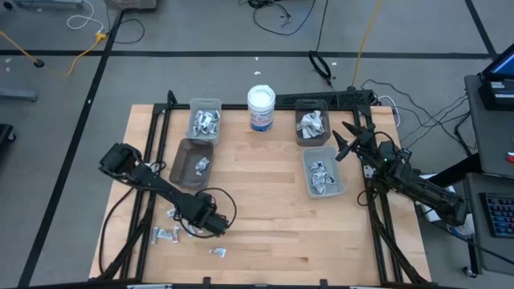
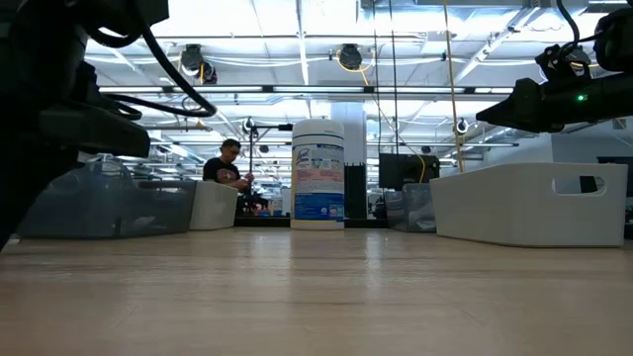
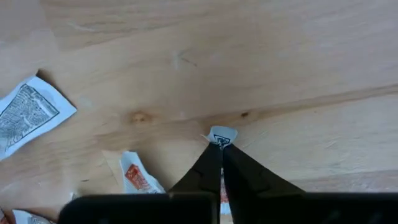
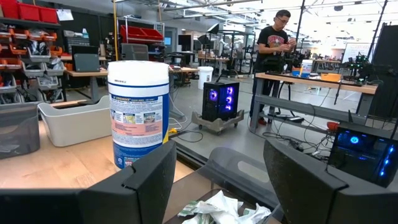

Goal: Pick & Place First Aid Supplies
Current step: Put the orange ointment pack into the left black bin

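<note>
Pinching a small packet (image 3: 222,134) in the left wrist view only, left gripper (image 3: 221,144) closed

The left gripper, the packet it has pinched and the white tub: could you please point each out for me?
left gripper (image 3: 221,149), left wrist view, where its closed fingertips meet.
pinched packet (image 3: 222,134), left wrist view, white corner showing past the fingertips.
white tub (image 1: 261,109), high view, middle of its body.
</note>
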